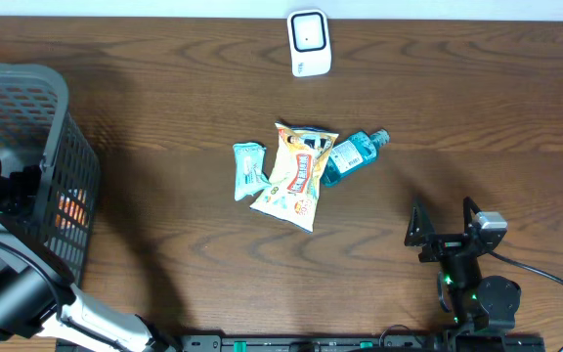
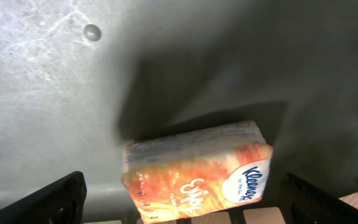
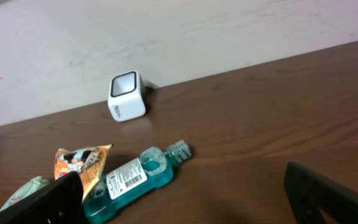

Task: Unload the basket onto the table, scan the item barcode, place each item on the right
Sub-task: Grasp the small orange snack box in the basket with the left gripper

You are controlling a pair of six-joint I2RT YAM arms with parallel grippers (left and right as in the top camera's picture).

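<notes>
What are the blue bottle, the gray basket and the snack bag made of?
The mouthwash bottle looks like see-through blue-green plastic, glossy. The basket seems hard, matte gray plastic, its walls a grid of holes. The snack bag is probably thin printed plastic film, since it wrinkles and shines.

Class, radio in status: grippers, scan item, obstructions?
Left gripper open above orange Kleenex tissue pack in grey mesh basket. Right gripper open, empty, over bare brown wooden table. White cube scanner unobstructed.
</notes>
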